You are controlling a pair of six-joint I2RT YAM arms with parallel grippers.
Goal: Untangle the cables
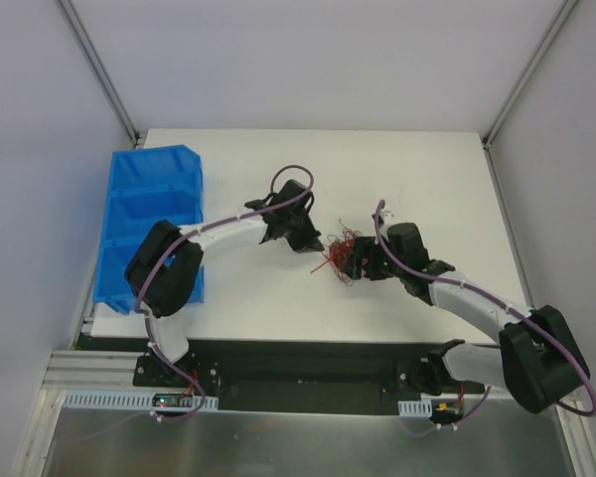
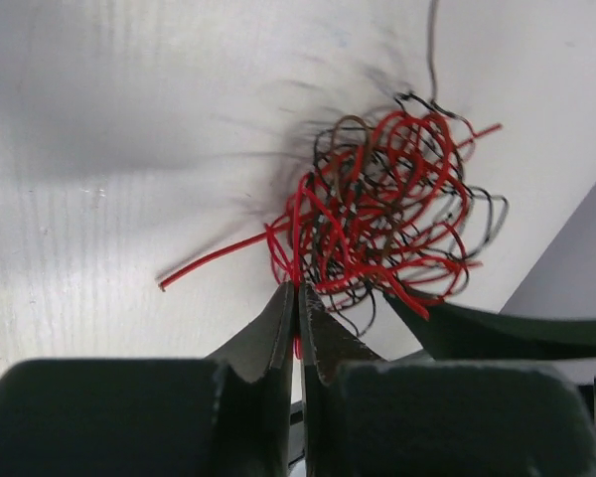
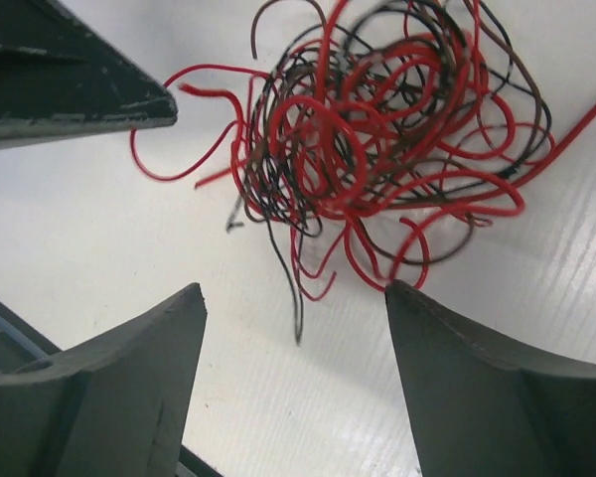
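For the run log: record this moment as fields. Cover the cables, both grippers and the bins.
cables: one red and black tangle, mid-table, between the two grippers
left gripper: shut, pinching a red strand at the tangle's edge
right gripper: open, with the tangle just ahead of its fingertips, gripping nothing
bins: blue, at the table's left edge, apart from the cables
task state: cables not yet untangled
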